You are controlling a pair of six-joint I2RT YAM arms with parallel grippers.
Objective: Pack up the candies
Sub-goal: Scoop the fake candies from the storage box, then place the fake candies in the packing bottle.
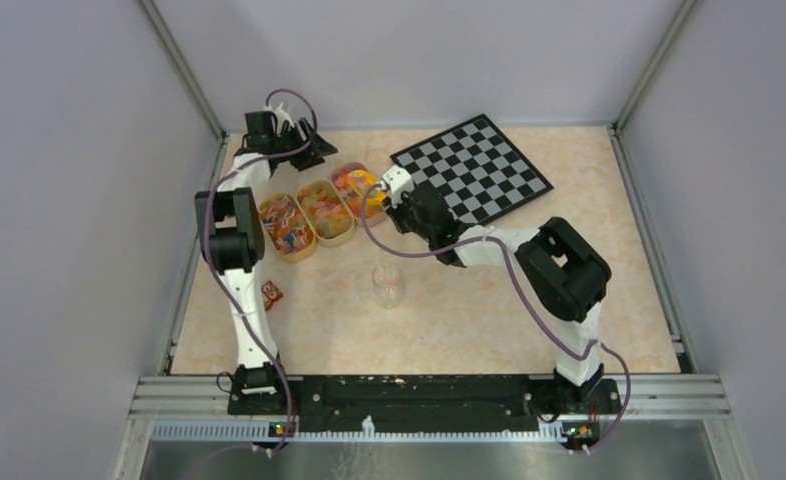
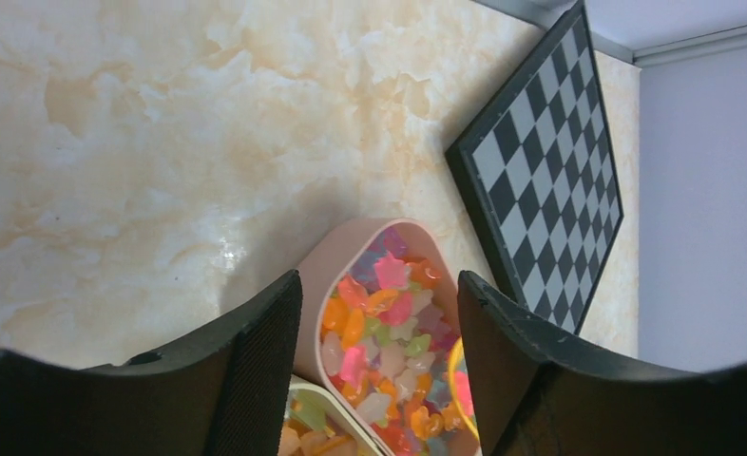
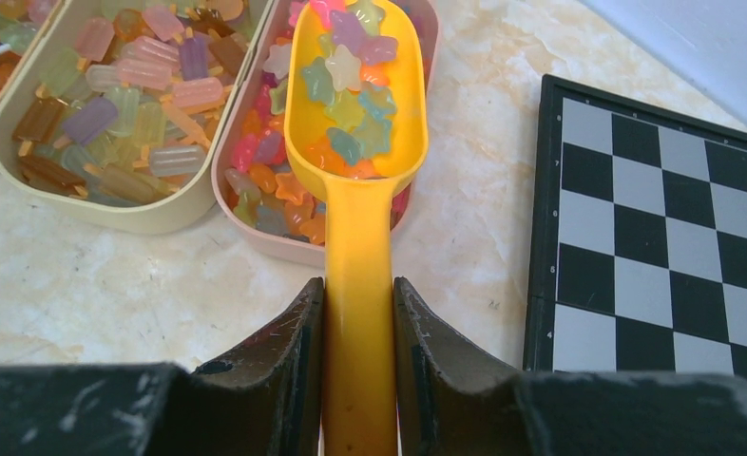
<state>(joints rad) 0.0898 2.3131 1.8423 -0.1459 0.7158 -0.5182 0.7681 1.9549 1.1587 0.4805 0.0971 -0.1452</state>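
Observation:
The candies are tiny mixed-colour stars in a pink tray, which also shows in the top view. My right gripper is shut on the handle of a yellow scoop. The scoop's bowl holds several star candies and hovers over the pink tray. In the top view the right gripper is at the tray's right end. My left gripper is open and empty behind and to the left of the same tray. It sits at the back left in the top view.
A cream tray of popsicle-shaped sweets lies left of the pink one, and a third tray left of that. A clear jar stands in front of the trays. A small red thing lies by the left arm. A chessboard lies at the back right.

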